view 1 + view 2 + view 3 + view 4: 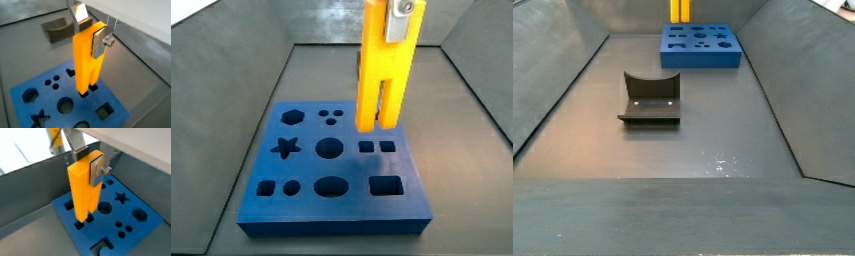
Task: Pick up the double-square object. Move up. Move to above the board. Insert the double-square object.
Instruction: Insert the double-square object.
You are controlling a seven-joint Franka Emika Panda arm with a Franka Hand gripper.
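Note:
My gripper (pixel 90 34) is shut on the upper end of the double-square object (pixel 87 60), a tall yellow-orange bar that hangs upright. Its two square prongs point down over the blue board (pixel 33 102). In a side view the bar (pixel 382 70) stands just above and behind the pair of small square holes (pixel 377 146), its prong tips a little above the board (pixel 331 210). The silver fingers (pixel 98 169) clamp the bar (pixel 83 185) from two sides. The far side view shows the board (pixel 700 55) at the back with the bar (pixel 680 10) over it.
The dark fixture (pixel 649 98) stands on the grey floor in the middle of the bin, well in front of the board; it also shows in a wrist view (pixel 59 27). Sloping grey walls (pixel 567 70) surround the floor.

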